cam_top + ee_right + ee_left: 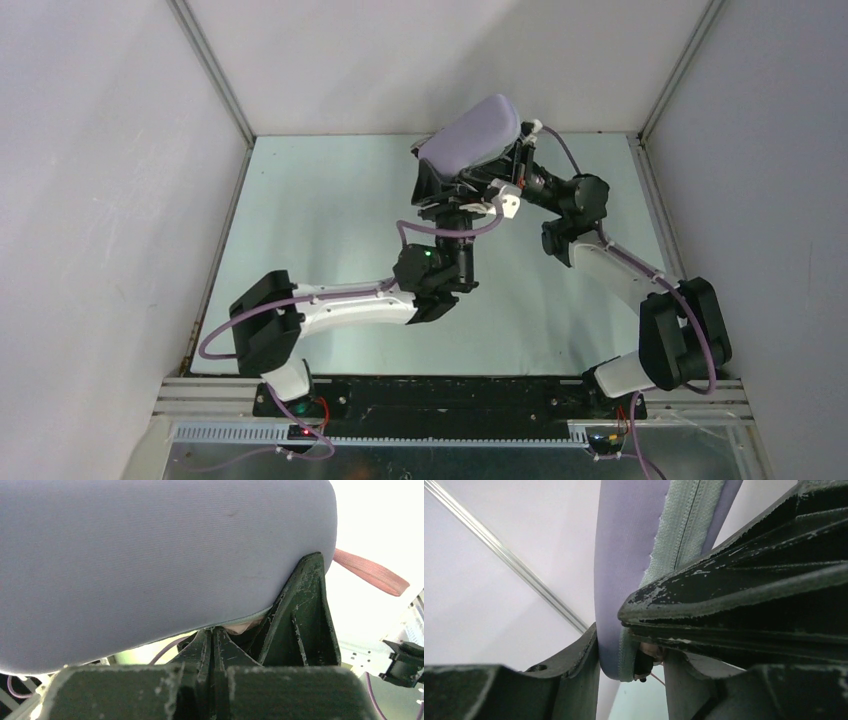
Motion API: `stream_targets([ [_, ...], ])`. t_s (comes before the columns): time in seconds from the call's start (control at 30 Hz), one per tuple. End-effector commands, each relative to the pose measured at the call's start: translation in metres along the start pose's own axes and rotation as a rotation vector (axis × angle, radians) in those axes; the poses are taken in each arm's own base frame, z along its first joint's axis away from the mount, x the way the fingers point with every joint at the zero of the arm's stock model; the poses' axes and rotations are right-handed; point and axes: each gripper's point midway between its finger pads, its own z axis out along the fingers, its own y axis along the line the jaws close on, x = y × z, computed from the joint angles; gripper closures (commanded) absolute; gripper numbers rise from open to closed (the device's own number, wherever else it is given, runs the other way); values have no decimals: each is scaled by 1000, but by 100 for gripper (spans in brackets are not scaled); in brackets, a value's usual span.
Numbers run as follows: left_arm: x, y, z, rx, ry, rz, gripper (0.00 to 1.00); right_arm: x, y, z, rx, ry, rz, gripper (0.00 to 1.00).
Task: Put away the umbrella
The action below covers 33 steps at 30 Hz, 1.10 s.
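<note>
You are holding case [468, 138] aloft, upper centre, over surface [320, 220]. left tool [611, 630] is grasping case's zipper edge. right tool [215, 635] is clenched beneath it, on what unclear. umbrella [370, 572] is mostly hidden inside, pink end poking out right. Risk: that end catching in zipper, or case twisting loose.

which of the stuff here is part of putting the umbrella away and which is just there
job:
smooth pale lilac oblong zip case, held up
flat pink strap poking out beside it, probably the umbrella's
left gripper, clamped on the case edge
right gripper, shut, against the case

just there:
pale green table top
white enclosure walls
</note>
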Motion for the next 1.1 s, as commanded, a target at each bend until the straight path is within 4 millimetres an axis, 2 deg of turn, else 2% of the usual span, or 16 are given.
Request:
stream_targets([
  [0.0, -38, 12, -2, 22, -48, -321, 100, 6, -79, -22, 215, 8, 260, 100],
  [0.03, -31, -7, -10, 84, 0, -339, 100, -1, -77, -29, 210, -30, 263, 100],
  [0.07, -30, -7, -14, 108, 21, -370, 100, -7, -87, -36, 225, -78, 304, 100],
  [0.1, -22, -32, -25, 190, 71, -395, 100, -12, -84, -43, 225, -112, 291, 100],
  [0.13, -20, -34, -30, 208, 105, -537, 100, -17, -100, -52, 271, -164, 348, 100],
  [0.17, -10, -52, -39, 298, 134, -471, 100, -17, -98, -60, 283, -186, 301, 100],
  [0.2, -10, -54, -44, 337, 151, -585, 100, -21, -119, -72, 354, -248, 376, 100],
  [0.23, -5, -72, -55, 445, 162, -553, 100, -20, -118, -80, 378, -271, 323, 100],
  [0.27, -4, -74, -62, 481, 178, -611, 100, -21, -137, -92, 453, -328, 395, 100],
  [0.3, 0, -85, -72, 552, 195, -600, 100, -18, -136, -98, 476, -339, 349, 100],
  [0.4, 9, -101, -95, 650, 258, -694, 100, -11, -153, -115, 570, -372, 398, 97],
  [0.53, 14, -113, -109, 703, 309, -752, 100, -3, -161, -134, 643, -406, 411, 79],
  [0.7, 15, -112, -107, 681, 307, -778, 100, 6, -163, -149, 661, -417, 428, 79],
  [0.8, 10, -107, -104, 693, 274, -756, 100, 5, -151, -154, 641, -415, 346, 58],
  [0.87, 9, -106, -104, 726, 267, -732, 100, 5, -146, -160, 650, -416, 286, 51],
  [1.07, 20, -114, -124, 853, 292, -707, 100, 11, -146, -173, 746, -380, 146, 42],
])
